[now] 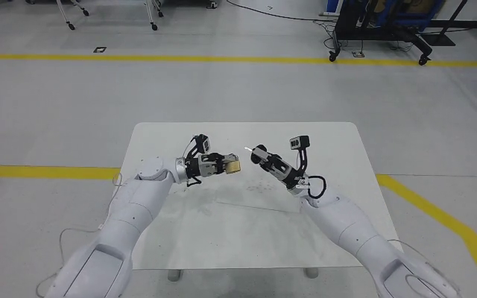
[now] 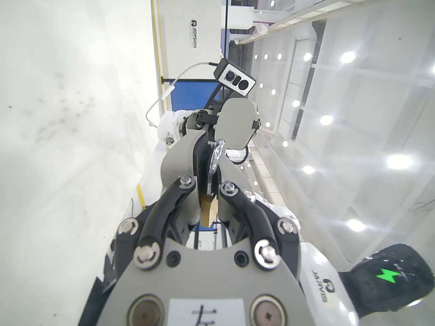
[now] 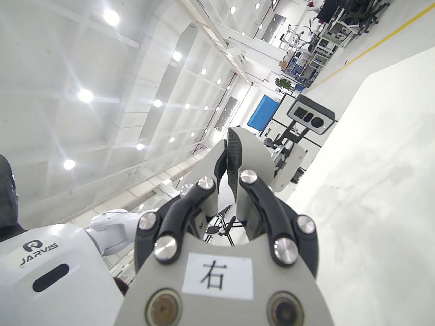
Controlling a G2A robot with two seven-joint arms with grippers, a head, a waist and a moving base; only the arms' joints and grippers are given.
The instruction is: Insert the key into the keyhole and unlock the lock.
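Above the middle of the white table (image 1: 335, 149), my left gripper (image 1: 222, 165) is shut on a brass padlock (image 1: 233, 167). The left wrist view shows its brass body (image 2: 208, 210) and silver shackle (image 2: 217, 157) pinched between the fingers. My right gripper (image 1: 259, 156) faces it from a short gap away, shut on a thin silver key (image 1: 249, 150) that pokes out toward the padlock. The key's blade (image 2: 266, 132) shows past the right gripper's pad. In the right wrist view the fingers (image 3: 234, 157) are pressed together and hide the key.
The tabletop under both grippers carries faint scuff marks (image 1: 253, 190). A yellow floor line (image 1: 223, 58) and wheeled racks (image 1: 380, 30) lie well beyond the table's far edge.
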